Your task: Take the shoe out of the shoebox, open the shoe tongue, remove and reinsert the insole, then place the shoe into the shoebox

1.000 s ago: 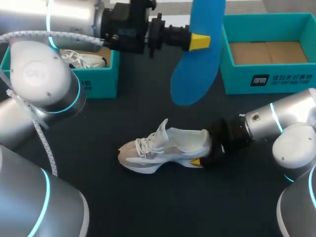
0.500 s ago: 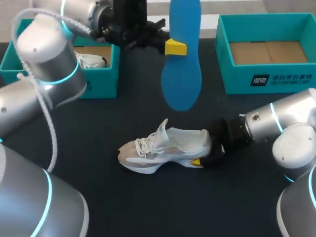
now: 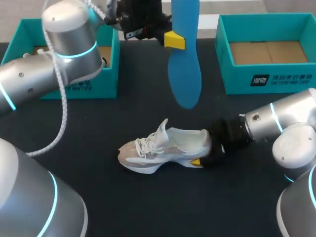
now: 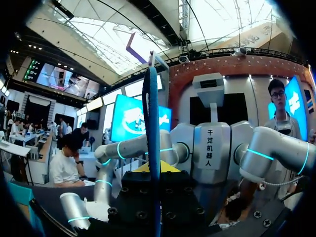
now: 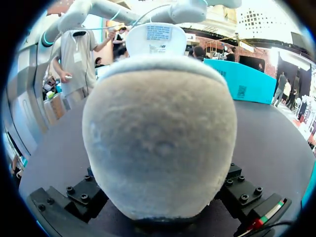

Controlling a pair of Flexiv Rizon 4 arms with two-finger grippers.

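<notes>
Two robot arms work with a white shoe (image 3: 165, 146) and its blue insole (image 3: 183, 74) on a dark table (image 3: 148, 207).
The left gripper (image 3: 176, 39) pinches the insole, which hangs upright above the table at 12 o'clock from the shoe. The shoe stands at the centre, toe toward 9 o'clock, heel toward 3. The right gripper (image 3: 205, 152) appears clamped on the heel, though only one yellow tip shows. A teal box (image 3: 106, 74) sits at 10 o'clock, a second box (image 3: 276, 79) at 2 o'clock.

Black table (image 3: 148, 207): white shoe (image 3: 165, 148) upright at centre, left shoebox (image 3: 101, 84) and right shoebox (image 3: 276, 81) at the back.
</notes>
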